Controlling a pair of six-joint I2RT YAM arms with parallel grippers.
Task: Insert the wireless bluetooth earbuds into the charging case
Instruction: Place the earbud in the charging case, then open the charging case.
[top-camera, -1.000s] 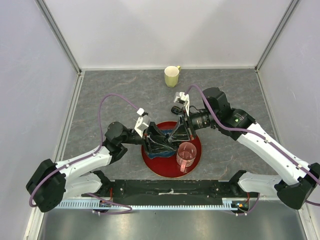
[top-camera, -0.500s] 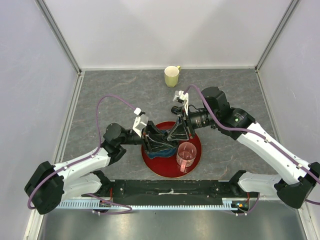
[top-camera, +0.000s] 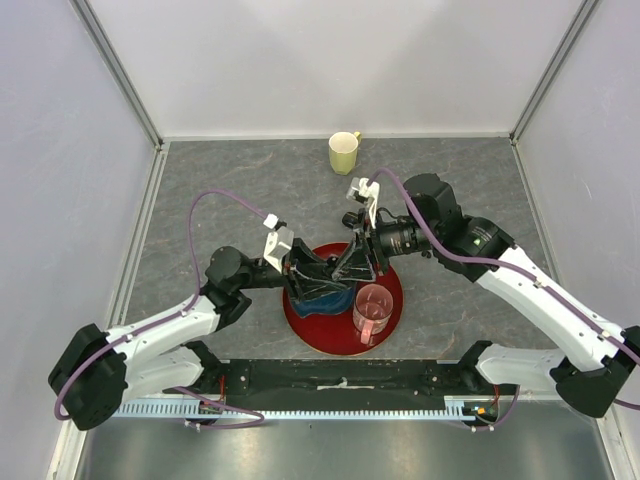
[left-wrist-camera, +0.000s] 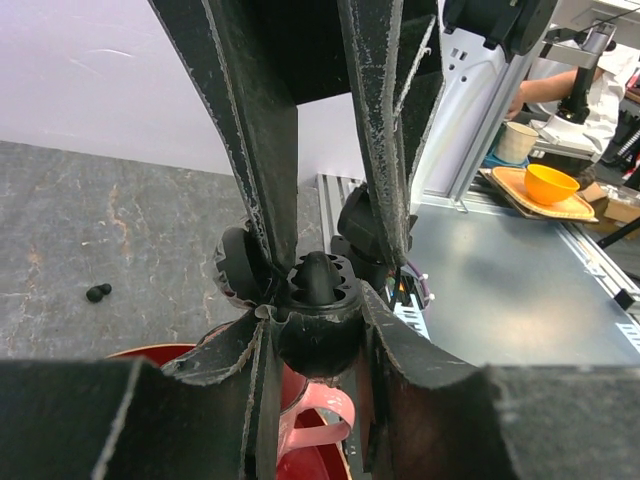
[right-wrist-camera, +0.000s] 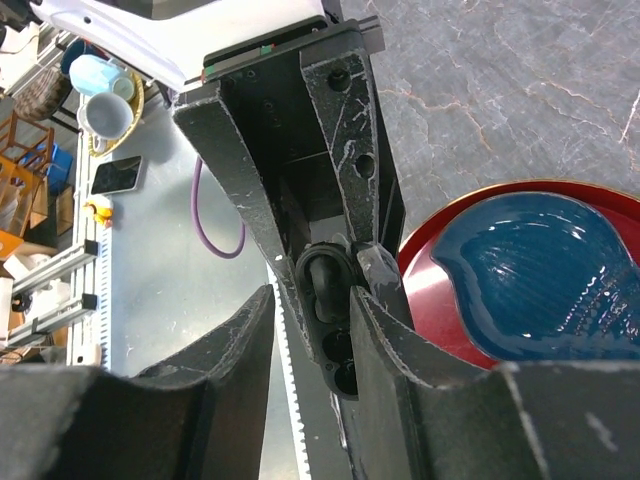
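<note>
My left gripper (left-wrist-camera: 318, 335) is shut on the black charging case (left-wrist-camera: 318, 325), holding it above the red plate (top-camera: 318, 335). One earbud (left-wrist-camera: 320, 275) stands in the case with its top poking out. In the right wrist view the same earbud (right-wrist-camera: 325, 285) sits in the case's oval opening (right-wrist-camera: 338, 345). My right gripper (right-wrist-camera: 312, 300) is open, its fingers (left-wrist-camera: 250, 150) on either side of the earbud with a gap on each side. One more earbud lies on the grey table. From above, both grippers (top-camera: 338, 278) meet over the plate and hide the case.
A blue dish (right-wrist-camera: 540, 280) lies on the red plate (right-wrist-camera: 425, 285), and a clear pink cup (top-camera: 372, 310) stands on the plate's right side. A yellow mug (top-camera: 344, 152) stands at the back. White walls enclose the table on three sides.
My right gripper's jaws have spread apart, letting go of the earbud in the case. The left wrist has shifted slightly, still gripping the case.
</note>
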